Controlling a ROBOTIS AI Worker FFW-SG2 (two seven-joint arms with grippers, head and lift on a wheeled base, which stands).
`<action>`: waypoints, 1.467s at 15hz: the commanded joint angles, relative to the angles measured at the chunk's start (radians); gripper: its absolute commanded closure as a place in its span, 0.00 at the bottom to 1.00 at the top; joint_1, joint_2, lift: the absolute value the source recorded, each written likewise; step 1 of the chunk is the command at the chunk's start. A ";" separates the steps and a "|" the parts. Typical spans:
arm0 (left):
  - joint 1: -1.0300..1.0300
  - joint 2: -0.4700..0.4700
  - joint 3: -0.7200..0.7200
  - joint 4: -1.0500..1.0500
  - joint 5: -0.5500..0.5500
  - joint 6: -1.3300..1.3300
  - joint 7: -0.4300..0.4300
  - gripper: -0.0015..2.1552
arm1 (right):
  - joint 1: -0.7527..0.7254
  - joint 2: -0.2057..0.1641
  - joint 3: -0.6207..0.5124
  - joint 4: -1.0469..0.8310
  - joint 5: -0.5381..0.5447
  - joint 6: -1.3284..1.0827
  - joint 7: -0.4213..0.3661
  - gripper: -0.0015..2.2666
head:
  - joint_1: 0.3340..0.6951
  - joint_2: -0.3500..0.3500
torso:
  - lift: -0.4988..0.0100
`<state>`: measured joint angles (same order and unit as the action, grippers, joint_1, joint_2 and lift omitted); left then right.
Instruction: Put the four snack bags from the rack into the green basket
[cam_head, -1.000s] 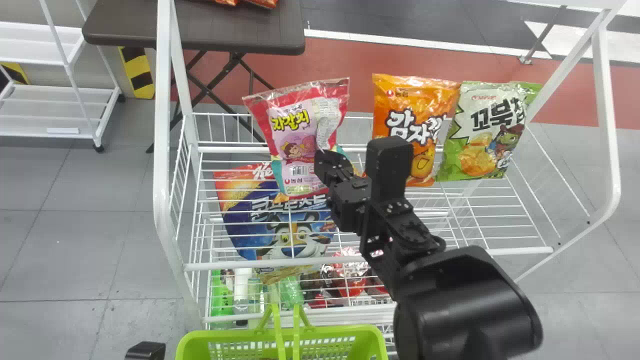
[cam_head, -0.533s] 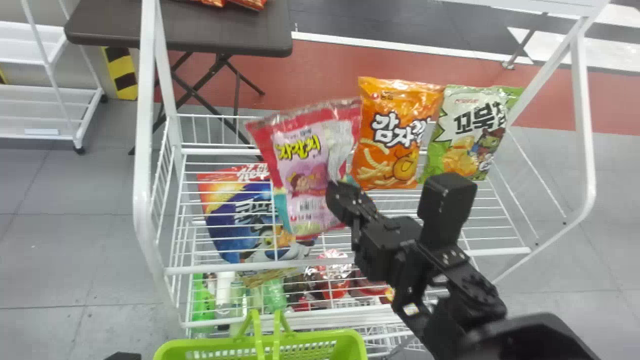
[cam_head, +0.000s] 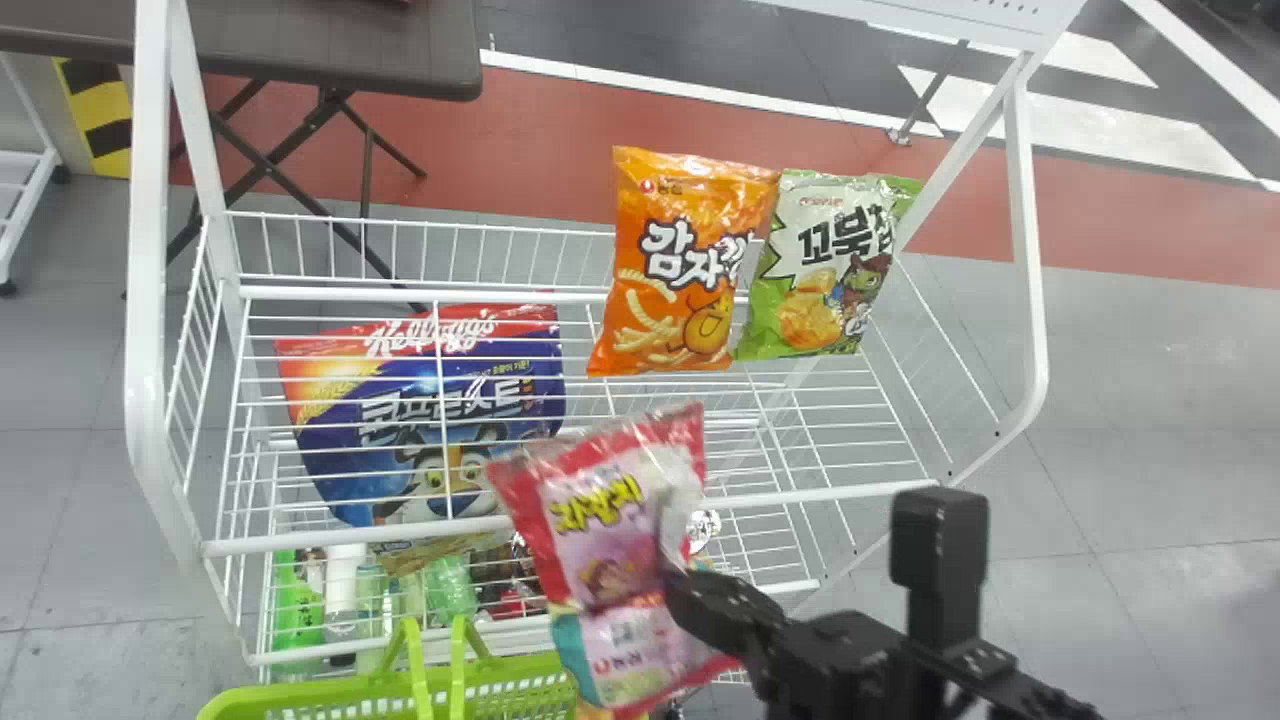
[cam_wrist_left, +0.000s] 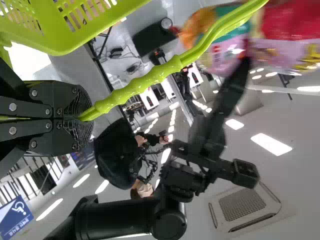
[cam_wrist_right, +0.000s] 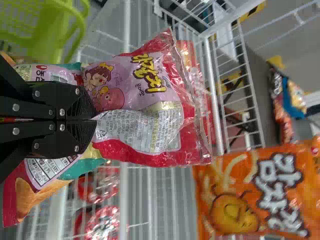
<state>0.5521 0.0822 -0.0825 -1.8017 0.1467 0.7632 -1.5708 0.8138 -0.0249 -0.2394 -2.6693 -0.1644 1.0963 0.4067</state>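
My right gripper (cam_head: 680, 585) is shut on the red-and-pink snack bag (cam_head: 600, 530), in front of the rack and above the right end of the green basket (cam_head: 330, 695). In the right wrist view, the right gripper (cam_wrist_right: 92, 120) pinches the middle of that bag (cam_wrist_right: 135, 85), creasing it. An orange bag (cam_head: 670, 325) and a green-white bag (cam_head: 810, 290) stand side by side at the rack's rear. A blue-and-red bag (cam_head: 350, 440) lies behind wires at the rack's left. In the left wrist view, the left gripper (cam_wrist_left: 79, 119) is shut on the basket handle (cam_wrist_left: 145, 82).
The white wire rack (cam_head: 650, 505) spans the middle, with thick side posts and a front rail. Bottles and red packages sit on its lower level. A dark folding table (cam_head: 350, 50) stands behind it at the left.
The right gripper has drawn the red-and-pink bag down and toward the basket, off the rack's upper area. The head view has shifted right, so rack and basket appear farther left.
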 joint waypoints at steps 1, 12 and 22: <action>0.000 -0.001 -0.002 0.001 -0.003 0.000 -0.010 0.99 | 0.056 0.002 -0.041 -0.018 -0.006 0.057 0.009 0.90 | 1.00 0.00 | 0.97; -0.004 -0.015 -0.008 0.012 -0.009 -0.012 -0.005 0.99 | 0.041 -0.017 0.129 0.088 0.029 0.253 0.073 0.90 | 1.00 0.00 | 0.97; -0.008 -0.015 -0.011 0.007 -0.013 0.000 -0.006 0.99 | 0.005 -0.076 0.322 0.215 0.100 0.090 0.052 0.74 | 1.00 0.00 | 0.97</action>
<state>0.5465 0.0687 -0.0908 -1.7961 0.1361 0.7633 -1.5708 0.8195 -0.0907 0.0745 -2.4646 -0.0641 1.1862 0.4499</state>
